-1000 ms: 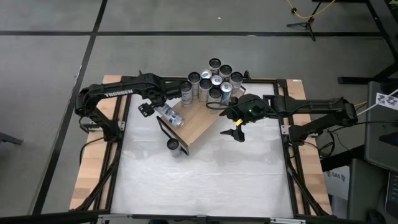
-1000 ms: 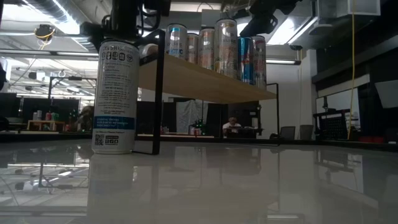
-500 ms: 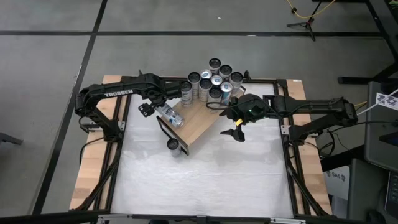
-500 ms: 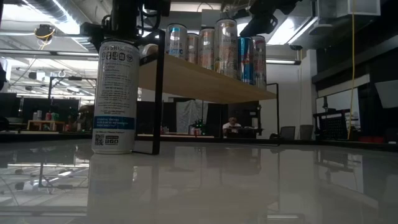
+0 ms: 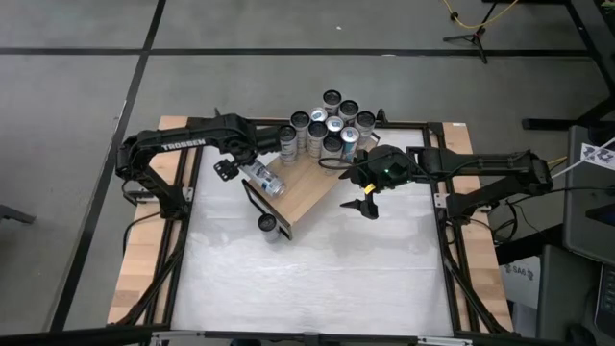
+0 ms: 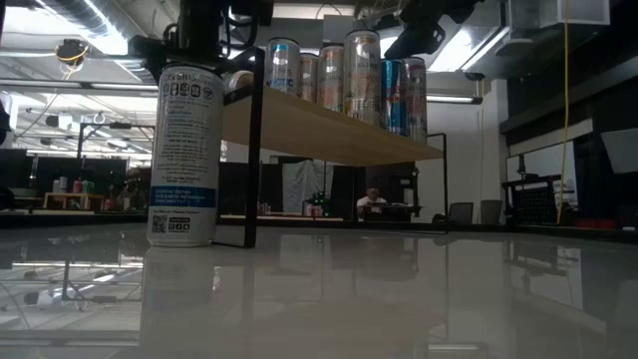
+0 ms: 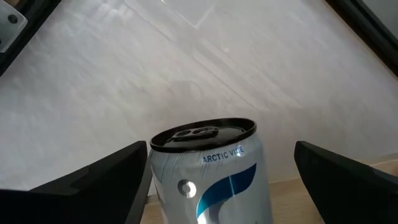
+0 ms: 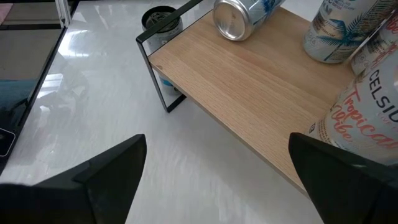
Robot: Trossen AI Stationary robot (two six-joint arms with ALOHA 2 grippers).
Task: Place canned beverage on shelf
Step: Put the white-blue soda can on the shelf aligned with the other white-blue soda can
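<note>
Left arm: reaches in from the table's left edge toward the far centre, its left gripper (image 5: 233, 169) with fingers (image 7: 81, 186) spread wide apart. Right arm: stretches in from the right edge toward the centre, wrist angled downward, its right gripper (image 5: 366, 206) with fingers (image 8: 93, 183) likewise parted and holding nothing.

the long light-brown wooden shelf board (image 8: 249, 81) has thin black metal frame ends. the lying silver can (image 7: 214, 171) bears a blue-and-white swirl and blue lettering. the standing can on the glossy white counter (image 5: 317, 279) is white with a blue band (image 6: 184, 155). silver cans with tropical teal and orange print (image 8: 360, 118) stand on the board.
</note>
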